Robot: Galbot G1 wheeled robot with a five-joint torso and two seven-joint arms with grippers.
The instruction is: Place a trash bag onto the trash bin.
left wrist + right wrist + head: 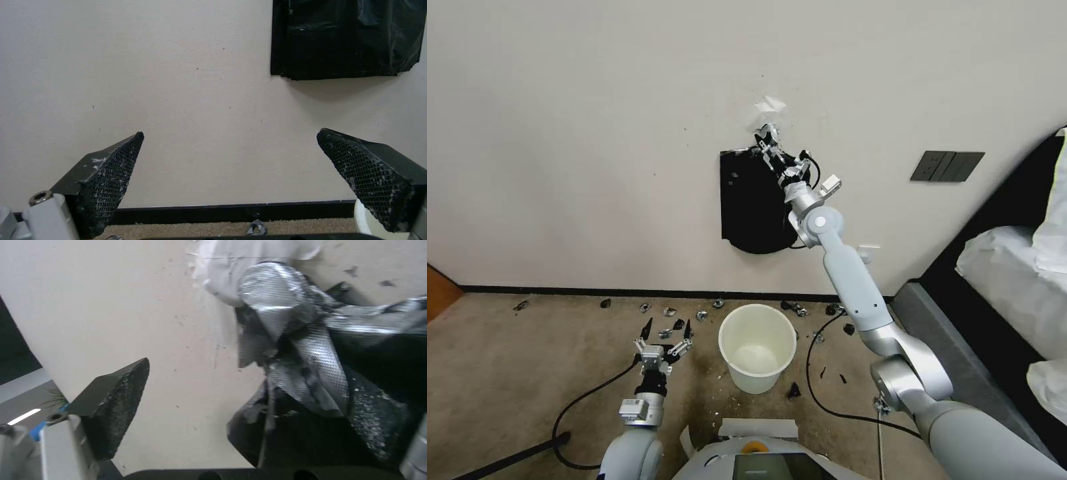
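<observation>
The left tool (664, 337) hovers low over the floor, its fingers apart and empty. Just beside it to the right, the trash bin (758, 349) stands unlined. Up on the wall, the right tool (768, 141) is spread at the top of the bag pack (754, 210) (a crinkled trash bag (307, 350) against one finger). It could tear the film, or pull several bags.

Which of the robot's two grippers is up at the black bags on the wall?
The right gripper, raised to the black bags' top edge; the left gripper is low, beside the trash bin.
</observation>
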